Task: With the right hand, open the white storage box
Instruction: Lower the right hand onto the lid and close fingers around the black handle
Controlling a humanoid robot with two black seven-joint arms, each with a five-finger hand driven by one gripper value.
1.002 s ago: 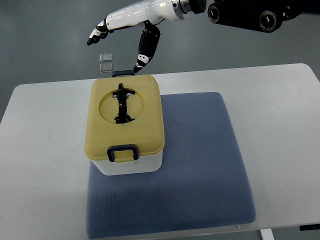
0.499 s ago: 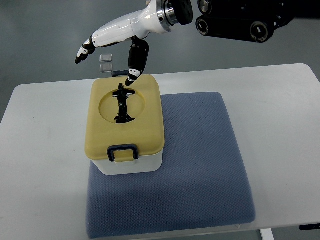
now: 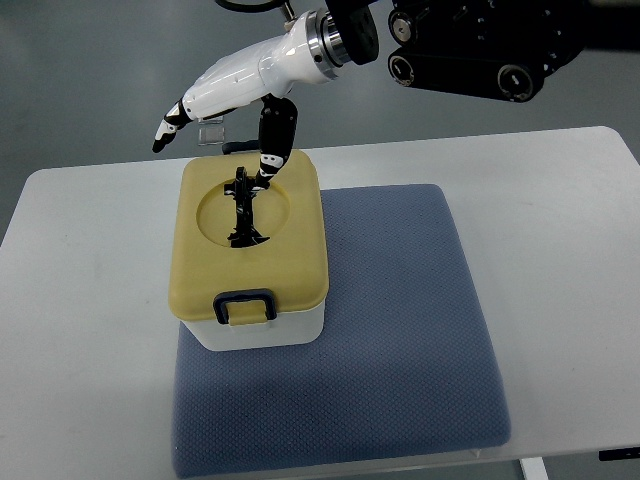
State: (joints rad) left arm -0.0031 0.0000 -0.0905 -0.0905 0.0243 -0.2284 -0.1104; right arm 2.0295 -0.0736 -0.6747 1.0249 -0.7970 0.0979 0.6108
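Right hand (image 3: 240, 85) with fingers (image 3: 165, 135) spread and empty, thumb dipping toward black handle (image 3: 243, 208) in yellow lid (image 3: 295, 250) of white storage box (image 3: 262, 330) just below, poised for opening.

One storage box (image 3: 250, 258), one blue mat (image 3: 400, 340), one table (image 3: 90, 330), one hand (image 3: 225, 95).
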